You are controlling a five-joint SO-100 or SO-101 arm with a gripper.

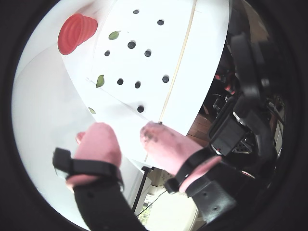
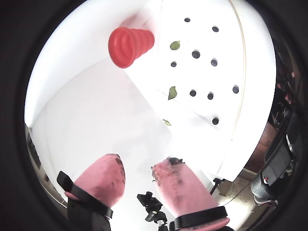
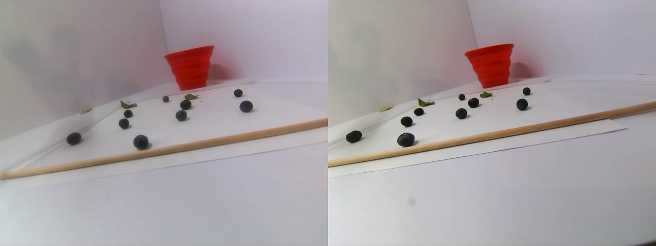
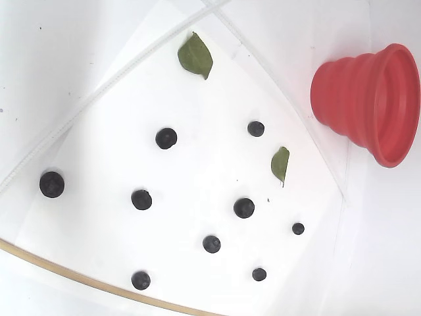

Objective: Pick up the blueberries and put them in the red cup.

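Observation:
Several dark blueberries [image 4: 244, 208] lie scattered on a white sheet [image 4: 92, 224], seen also in both wrist views [image 1: 131, 44] [image 2: 196, 54] and the stereo pair view [image 3: 141, 142]. The red cup [image 4: 365, 102] stands upright beyond the sheet's corner near the walls [image 3: 190, 66], at upper left in both wrist views [image 1: 74, 32] [image 2: 130, 44]. My gripper [image 1: 122, 129] [image 2: 139, 161] hangs high above the table, well short of the berries. It is open, its pink stained fingertips [image 2: 111, 166] apart with nothing between them. The stereo pair and fixed views do not show it.
Green leaves [image 4: 195, 56] [image 4: 280, 163] lie among the berries. A thin wooden rod [image 3: 169, 148] runs along the sheet's near edge. White walls [image 3: 77, 51] close in behind the cup. Dark equipment [image 1: 245, 115] sits past the table edge, and a small tripod [image 2: 153, 211] stands below.

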